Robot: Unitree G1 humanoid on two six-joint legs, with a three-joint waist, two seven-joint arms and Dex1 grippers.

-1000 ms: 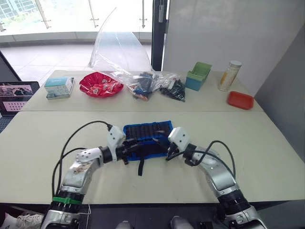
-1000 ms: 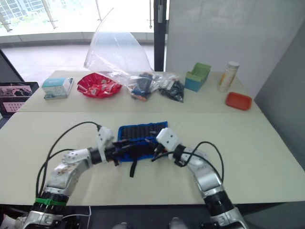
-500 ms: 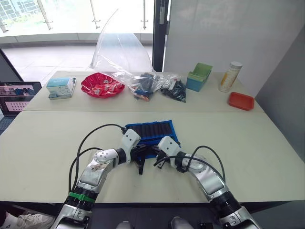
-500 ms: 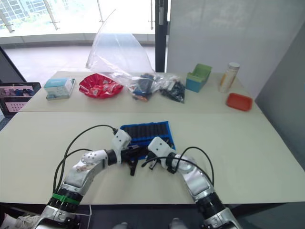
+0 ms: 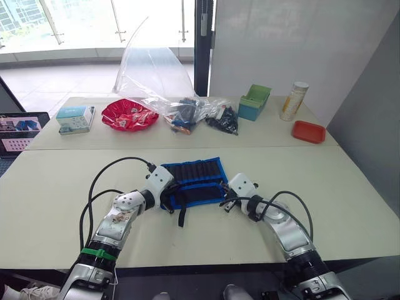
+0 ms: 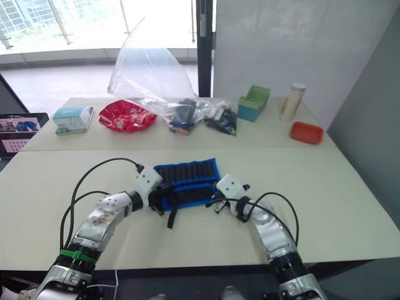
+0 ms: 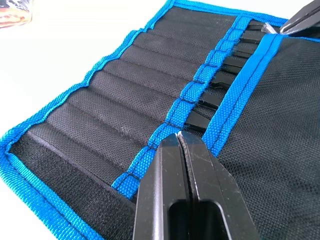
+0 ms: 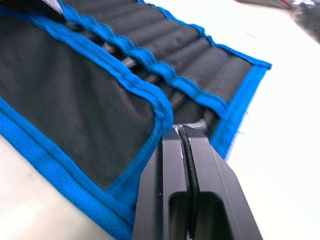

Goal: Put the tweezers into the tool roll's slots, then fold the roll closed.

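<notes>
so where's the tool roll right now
In the left eye view the tool roll lies on the near table, between the left gripper and the right gripper.

This looks like an office or demo room set up for testing. Two plain cream benches stand pushed together, with a white partition wall behind them. Beside that wall, full-height windows with a railing look onto bright daylight and a tiled floor. On the far bench sit sample goods: a red bowl of wrapped sweets, clear plastic bags, a green box, a red tray. A light-blue and white box stands near the bowl.
</notes>
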